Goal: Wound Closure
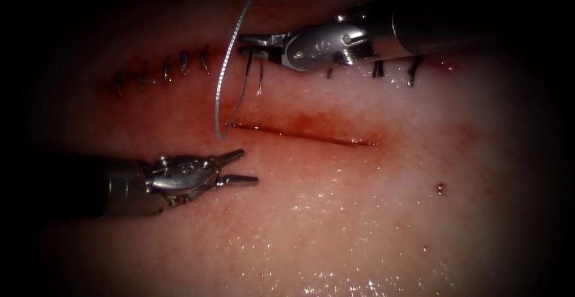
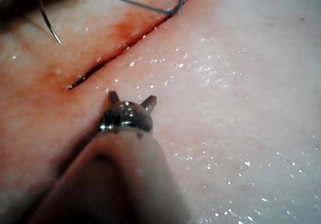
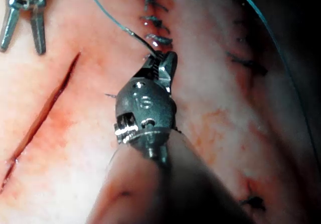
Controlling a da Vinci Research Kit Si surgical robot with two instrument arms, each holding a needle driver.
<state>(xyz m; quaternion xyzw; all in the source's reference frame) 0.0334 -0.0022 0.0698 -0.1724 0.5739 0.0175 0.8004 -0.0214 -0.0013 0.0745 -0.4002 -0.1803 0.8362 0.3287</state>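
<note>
The right tool point(image 1: 248, 44) reaches in from the right over the tissue point(image 1: 335, 213), its jaws pressed together on the needle point(image 1: 262, 75). The grip sits near the needle's swaged end, where the thread point(image 1: 224, 75) joins it; the rest of the curve hangs below the jaw tips with its point free above the tissue surface, not in the tissue. In the right wrist view the same tool point(image 3: 163, 66) pinches the dark needle end point(image 3: 145, 43) just ahead of its tips, and the thread point(image 3: 103, 10) leads away from there.

From the right tool's tips the thread hangs down in a long loop near the left end of the open cut point(image 1: 305, 135), then turns back up and out of view. The left wrist view shows the thread point(image 2: 150, 4) passing over the cut point(image 2: 120, 50), and the needle point(image 2: 50, 25) hanging free beyond the cut.

The left tool point(image 1: 242, 166) lies below the cut and toward its left end, its jaws spread and holding nothing, clear of the tissue edge. In its own wrist view the two jaw tips point(image 2: 131, 102) stand apart, just short of the cut.

Behind the right tool runs a closed line of stitches point(image 1: 165, 69), some to the left of its tips, others point(image 1: 395, 69) beside its shaft. Red fluid point(image 1: 311, 120) stains the tissue along the open cut.
</note>
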